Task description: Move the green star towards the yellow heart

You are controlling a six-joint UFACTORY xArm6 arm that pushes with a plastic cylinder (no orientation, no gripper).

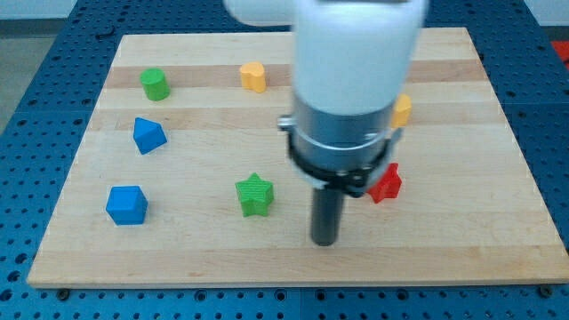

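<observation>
The green star [255,195] lies on the wooden board at the lower middle. The yellow heart [253,76] sits near the view's top, almost straight above the star. My tip [324,241] is down on the board to the right of and a little below the green star, apart from it by a small gap. The arm's white and grey body hides the board's upper middle.
A green cylinder-like block [155,84] sits at the upper left. A blue block [148,135] and a blue cube [126,205] lie at the left. A red block [386,183] and a yellow block [401,110] peek out from behind the arm on the right.
</observation>
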